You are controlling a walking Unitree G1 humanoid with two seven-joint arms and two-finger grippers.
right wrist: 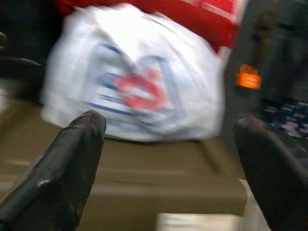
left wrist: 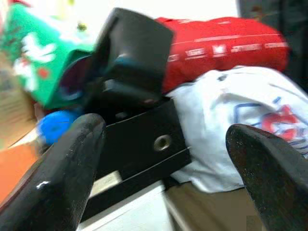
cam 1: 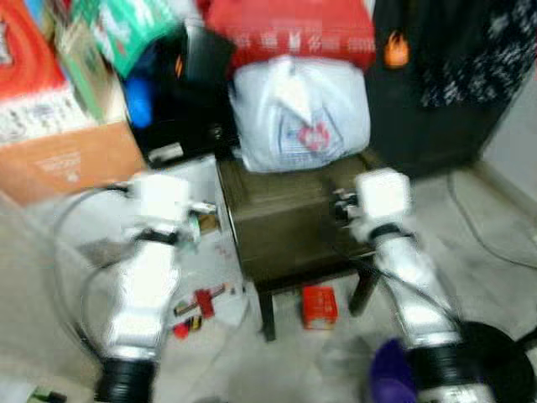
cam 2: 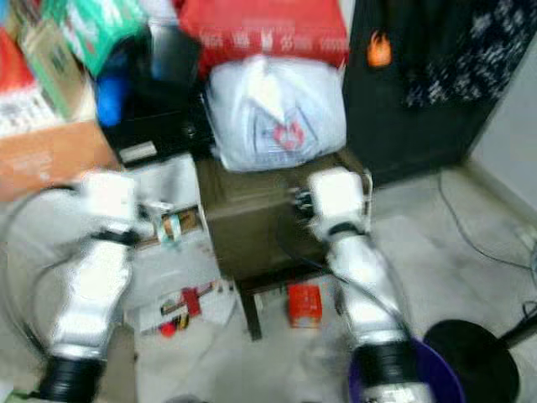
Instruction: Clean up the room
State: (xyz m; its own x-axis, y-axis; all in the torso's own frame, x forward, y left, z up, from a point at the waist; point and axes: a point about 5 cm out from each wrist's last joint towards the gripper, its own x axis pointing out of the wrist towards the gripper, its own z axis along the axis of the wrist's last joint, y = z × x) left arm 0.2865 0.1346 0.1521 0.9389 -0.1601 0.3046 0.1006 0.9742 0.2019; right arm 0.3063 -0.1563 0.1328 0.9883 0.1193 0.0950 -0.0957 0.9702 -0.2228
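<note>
Two grippers are up in front of the robot, both empty with fingers spread wide: the left gripper [left wrist: 163, 159] and the right gripper [right wrist: 168, 159]. One dark brown side table [cam 1: 285, 218] stands ahead of and between them, on a pale tiled floor [cam 1: 495, 269]; the head views are blurred. One white plastic bag [cam 1: 298, 113] with a red and blue print sits on the tabletop, straight beyond the right gripper and ahead-right of the left one, apart from both. One red bag [cam 1: 289, 29] lies behind the white bag. One black cabinet [left wrist: 139, 144] with a round knob stands just beside the table, directly beyond the left gripper's fingers [left wrist: 62, 178]. One blue ball-like object [cam 1: 138, 101] and one green package [cam 1: 126, 29] sit past the left gripper, further to its left; one orange and white cardboard box [cam 1: 59, 143] stands beyond those. On the floor: one small red box [cam 1: 319, 304] under the table, below the right gripper, and a few small red bits [cam 1: 201, 302] with papers below the left gripper. One purple bin [cam 2: 407, 378] sits near the right arm's base.
</note>
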